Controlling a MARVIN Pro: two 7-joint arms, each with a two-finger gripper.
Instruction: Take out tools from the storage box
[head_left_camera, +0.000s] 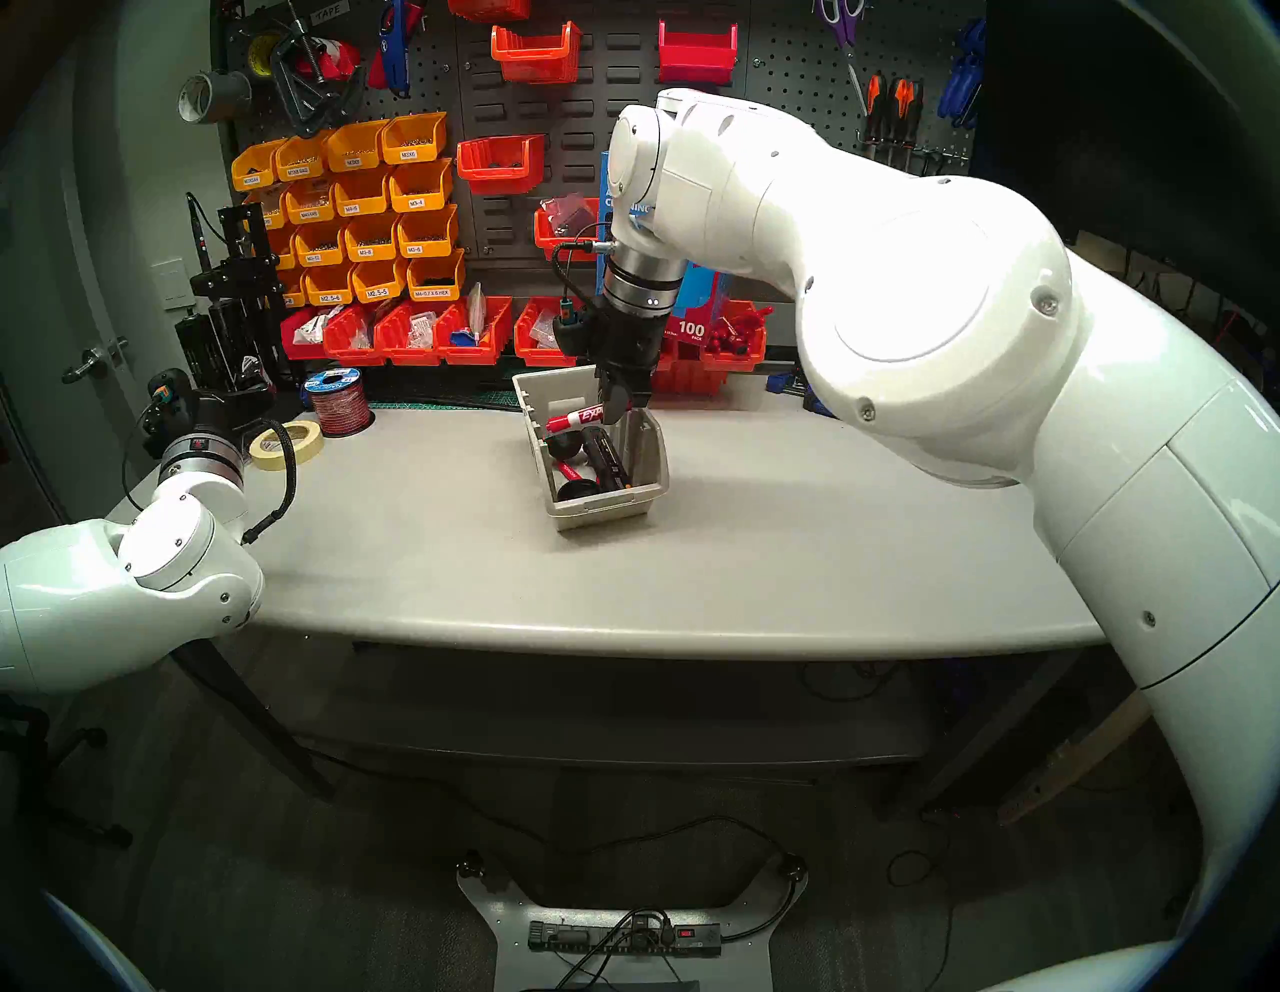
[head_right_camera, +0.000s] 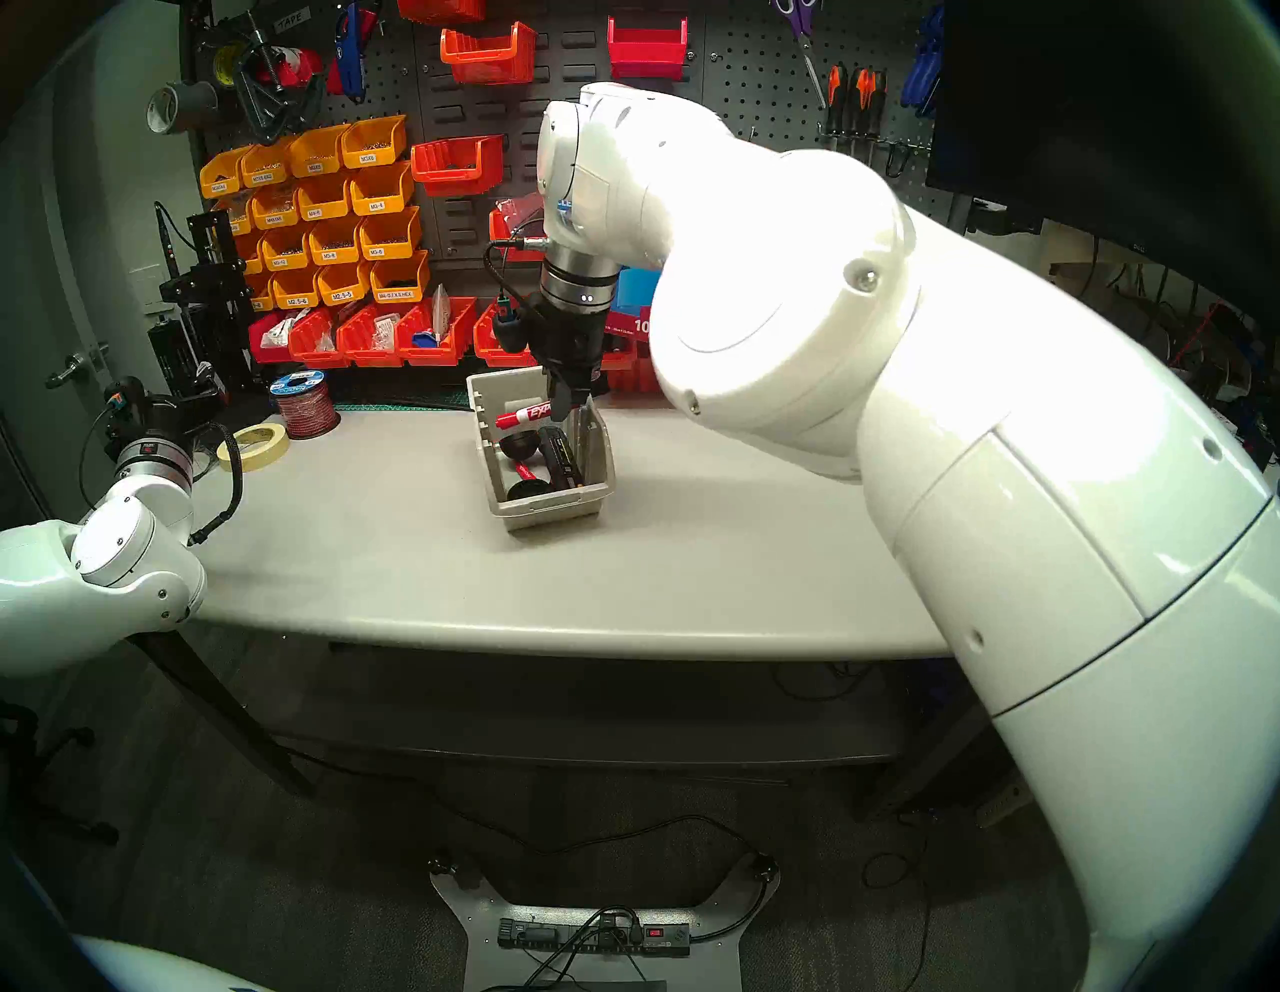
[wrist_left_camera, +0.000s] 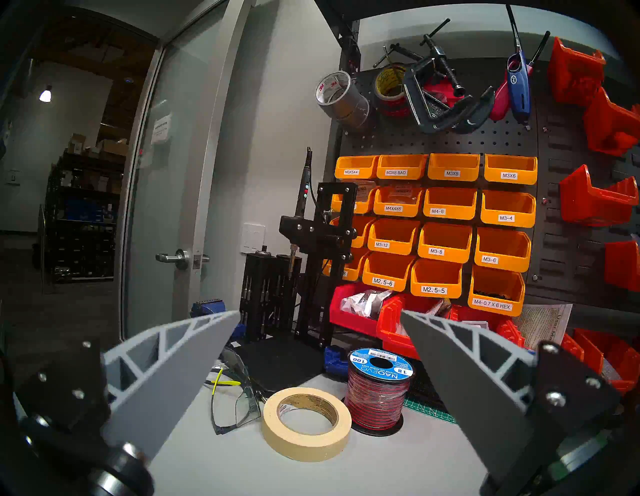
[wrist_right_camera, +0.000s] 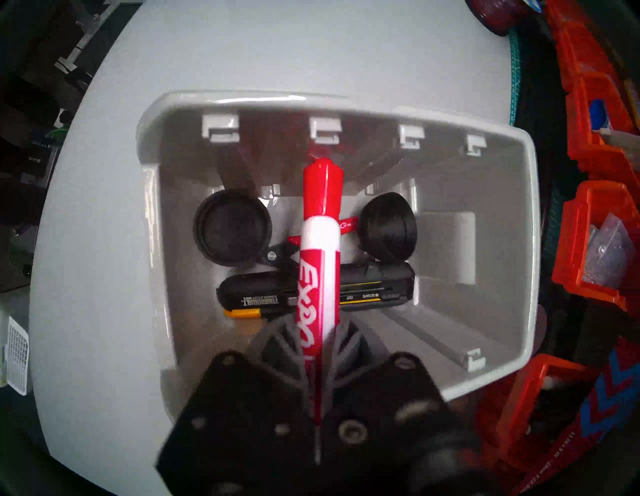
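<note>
- Beige plastic open-topped storage box (head_left_camera: 647, 478) with ribbed walls stands on the counter.
- Red-capped white Expo marker (wrist_right_camera: 320, 242) lies level above the box, cap outward.
- Two small black round cups (wrist_right_camera: 232, 232) sit on the box floor.
- Long black tool with yellow marks (wrist_right_camera: 374, 289) lies beside the cups.
- Slim red-handled tool (wrist_right_camera: 349, 223) lies between the cups.

You'll find the head views evenly lit from overhead, though the right arm's white shell (head_left_camera: 900, 291) blows out to glare and the floor under the tabletop (head_left_camera: 692, 554) sits dim. Every view bends at its dark fisheye rim. In the right wrist view, the right claw (wrist_right_camera: 317, 350) near the lens is soft and blurred.
</note>
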